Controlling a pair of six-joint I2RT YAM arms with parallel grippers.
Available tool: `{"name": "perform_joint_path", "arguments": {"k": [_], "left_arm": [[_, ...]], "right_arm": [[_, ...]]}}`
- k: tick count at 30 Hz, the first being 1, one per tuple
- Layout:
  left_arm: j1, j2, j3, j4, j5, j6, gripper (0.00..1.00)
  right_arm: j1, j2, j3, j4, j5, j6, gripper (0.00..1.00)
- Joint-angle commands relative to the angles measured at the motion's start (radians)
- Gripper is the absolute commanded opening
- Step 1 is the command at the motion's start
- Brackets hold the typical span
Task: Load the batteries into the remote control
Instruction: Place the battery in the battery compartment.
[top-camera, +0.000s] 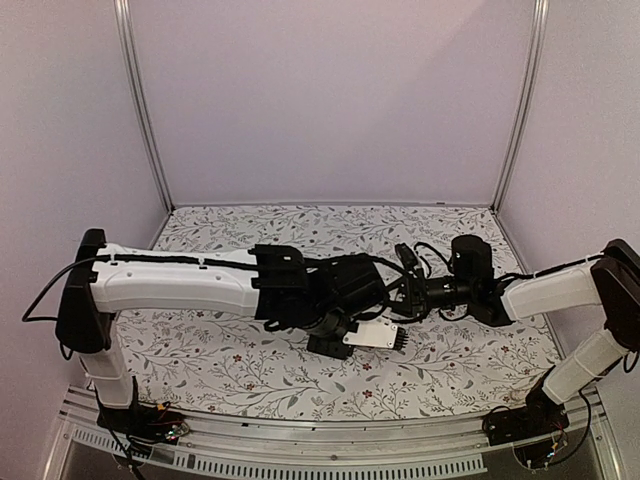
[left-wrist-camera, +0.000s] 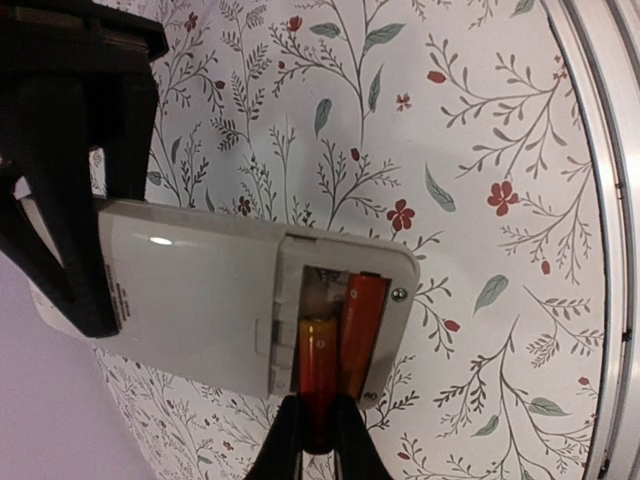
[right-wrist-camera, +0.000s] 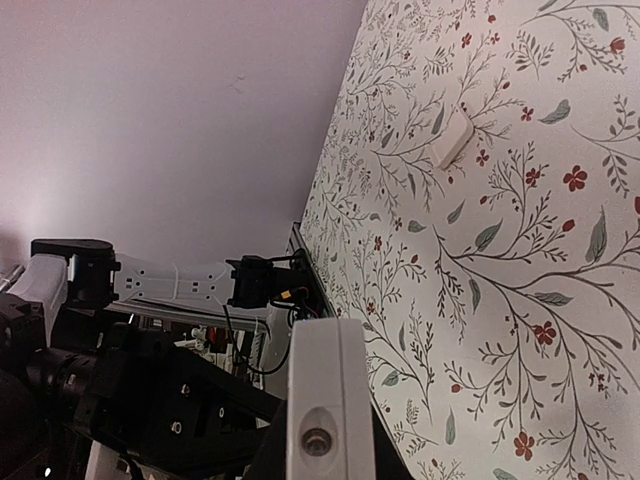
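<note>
The remote control (left-wrist-camera: 190, 290) is held with its back to the left wrist camera. In the top view it sits near the middle of the flowery worktop (left-wrist-camera: 480, 150), a little toward 4 o'clock. It does not touch the worktop.

The right fingers (left-wrist-camera: 70, 290) are black. They squeeze the remote at its 9 o'clock end, one on its back and one on its front.

At the 3 o'clock end of the remote, the battery slot is open. One battery (left-wrist-camera: 362, 320) lies all the way inside the slot. It is orange-red. The other battery (left-wrist-camera: 318, 365) is right beside it, on its 9 o'clock side, and the two look like they touch. Its top end is in the slot. Its bottom end sticks out past the remote's 6 o'clock edge.

The left fingers (left-wrist-camera: 287, 445) come in from 6 o'clock. They pinch the end of that battery that sticks out, one on each side.

In the right wrist view, a small white piece (right-wrist-camera: 455, 138) lies flat on the worktop at about 1 o'clock. It is well apart from the remote.
</note>
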Motion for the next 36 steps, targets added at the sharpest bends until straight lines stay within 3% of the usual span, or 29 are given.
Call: {"name": "perform_joint_path", "arguments": {"k": [1, 11, 27, 36], "left_arm": [[-0.022, 0.031, 0.032, -0.017, 0.005, 0.011, 0.08], [-0.032, 0.057, 0.061, -0.029, 0.021, 0.015, 0.11], [-0.011, -0.027, -0.002, 0.015, -0.066, 0.011, 0.36], [-0.008, -0.178, -0.068, 0.113, -0.006, -0.025, 0.55]], "right_arm": [[0.018, 0.015, 0.004, 0.056, -0.001, 0.020, 0.00], [0.029, 0.032, 0.010, 0.079, -0.003, 0.033, 0.00], [0.026, 0.025, 0.007, 0.086, -0.003, 0.034, 0.00], [0.000, 0.016, 0.006, 0.078, 0.001, 0.030, 0.00]]}}
